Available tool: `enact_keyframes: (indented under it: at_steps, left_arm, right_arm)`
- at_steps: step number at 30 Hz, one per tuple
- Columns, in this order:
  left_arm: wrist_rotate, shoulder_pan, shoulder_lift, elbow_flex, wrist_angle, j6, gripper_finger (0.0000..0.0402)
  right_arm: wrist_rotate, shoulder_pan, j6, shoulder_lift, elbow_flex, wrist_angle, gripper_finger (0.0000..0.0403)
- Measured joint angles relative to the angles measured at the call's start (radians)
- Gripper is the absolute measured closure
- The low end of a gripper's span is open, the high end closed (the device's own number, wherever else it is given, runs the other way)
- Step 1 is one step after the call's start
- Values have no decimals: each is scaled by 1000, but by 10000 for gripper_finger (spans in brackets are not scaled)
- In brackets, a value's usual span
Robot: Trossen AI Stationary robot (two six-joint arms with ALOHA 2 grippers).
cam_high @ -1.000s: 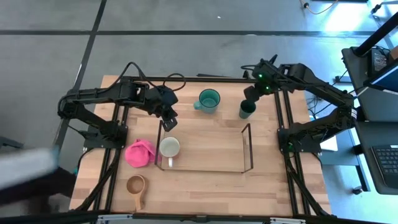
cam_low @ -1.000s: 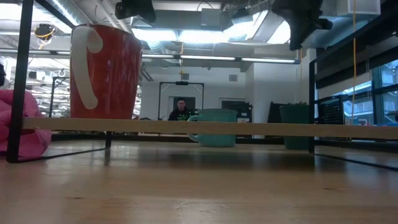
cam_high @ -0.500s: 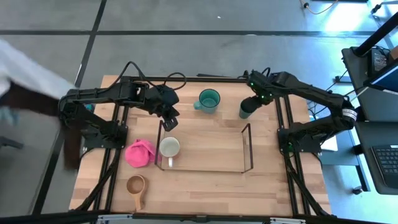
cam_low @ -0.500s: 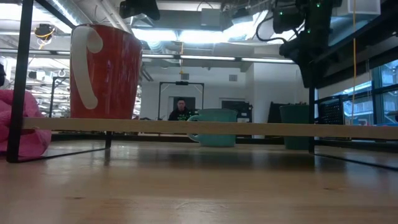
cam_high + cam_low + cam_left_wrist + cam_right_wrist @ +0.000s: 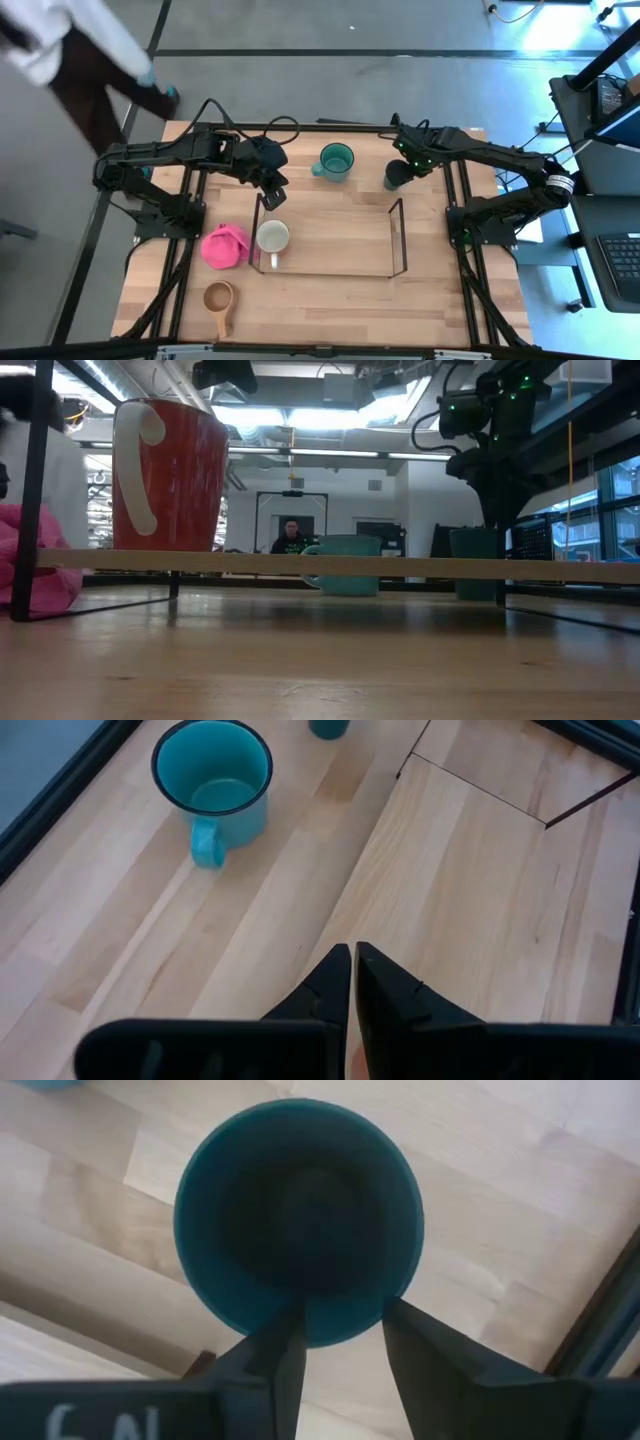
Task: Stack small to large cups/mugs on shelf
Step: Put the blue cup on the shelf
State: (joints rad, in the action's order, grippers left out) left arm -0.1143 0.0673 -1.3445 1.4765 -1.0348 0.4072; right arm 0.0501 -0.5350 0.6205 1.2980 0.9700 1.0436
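My right gripper (image 5: 335, 1342) is down over the green cup (image 5: 298, 1215), fingers (image 5: 425, 1365) parted with the cup's near rim sitting in the gap between them. I can't tell whether the pads touch the wall. From above, that gripper (image 5: 402, 170) sits at about one o'clock on the table (image 5: 330, 300), with the green cup (image 5: 394, 179) just under it, standing on the wood outside the shelf (image 5: 397, 240), beyond its right end frame. In the low view the right gripper (image 5: 492, 490) hangs straight above the green cup (image 5: 478, 563).

My left gripper (image 5: 353, 982) is pinched shut with nothing in it, hovering over bare wood. In the high view it (image 5: 275, 195) sits at about eleven o'clock, just beyond the shelf's left end frame.

The teal mug (image 5: 336, 160) stands at twelve o'clock, between the two grippers, handle toward the left arm; the left wrist view shows it (image 5: 212, 784) upright and empty. The white-rimmed mug (image 5: 272, 238) stands on the shelf at its left end, at about nine o'clock from the table's middle; from table level it (image 5: 167, 475) reads red with a white handle. A pink lump (image 5: 225, 245) lies just left of it, outside the shelf. The wooden cup (image 5: 218, 298) sits at seven o'clock, handle toward the near edge.

A person (image 5: 75, 55) is on the floor off the far-left corner.
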Motion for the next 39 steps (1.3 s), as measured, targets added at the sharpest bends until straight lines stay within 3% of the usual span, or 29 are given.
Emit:
enact_keyframes:
  at_steps: [28, 32, 39]
  left_arm:
    - [-8, 10, 0, 0, 0, 0, 388]
    - [-8, 17, 0, 0, 0, 1, 388]
    - [-8, 25, 0, 0, 0, 0, 388]
  right_arm:
    - [-53, 0, 2, -10, 0, -124, 266]
    - [-51, 0, -2, -26, 55, -135, 266]
    - [68, -13, -56, -30, 143, -22, 266]
